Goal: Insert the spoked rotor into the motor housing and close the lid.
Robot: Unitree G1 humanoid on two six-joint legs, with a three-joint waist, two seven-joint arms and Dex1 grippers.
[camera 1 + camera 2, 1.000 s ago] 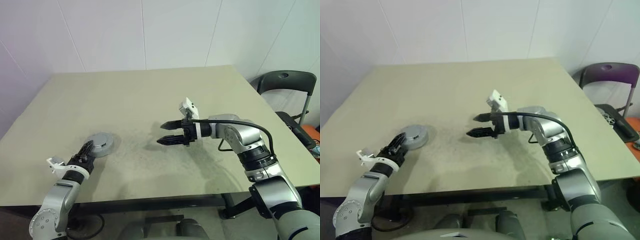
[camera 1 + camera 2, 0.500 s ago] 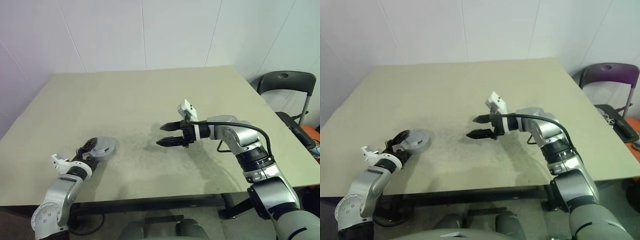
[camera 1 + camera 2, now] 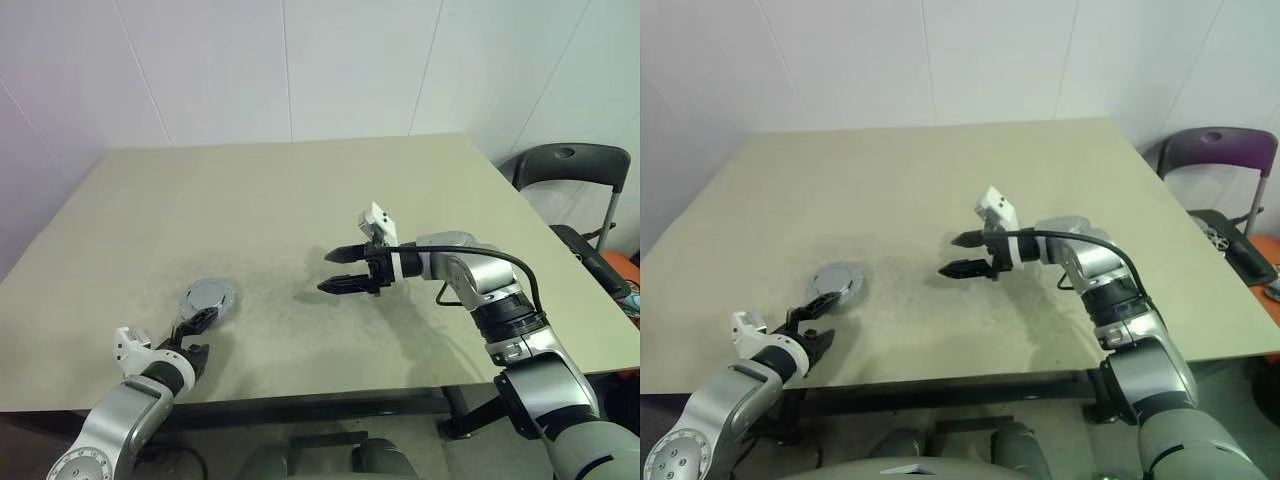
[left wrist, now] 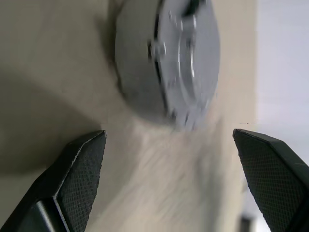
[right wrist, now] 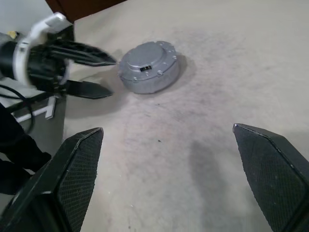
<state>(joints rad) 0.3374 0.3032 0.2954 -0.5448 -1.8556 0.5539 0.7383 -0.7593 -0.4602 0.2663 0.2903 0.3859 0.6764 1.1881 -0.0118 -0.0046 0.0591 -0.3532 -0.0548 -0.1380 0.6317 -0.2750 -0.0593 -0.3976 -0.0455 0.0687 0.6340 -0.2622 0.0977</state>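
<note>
Lower left of the head view: the left gripper (image 3: 197,335), fingers spread and empty, sits at the near edge of the table (image 3: 300,200). Just beyond it, left of centre, the motor housing (image 3: 208,297) rests on the tabletop with the lid (image 5: 147,62) on it. Centre frame: the right gripper (image 3: 335,271), fingers spread and empty, hovers above the tabletop, pointing left.
</note>
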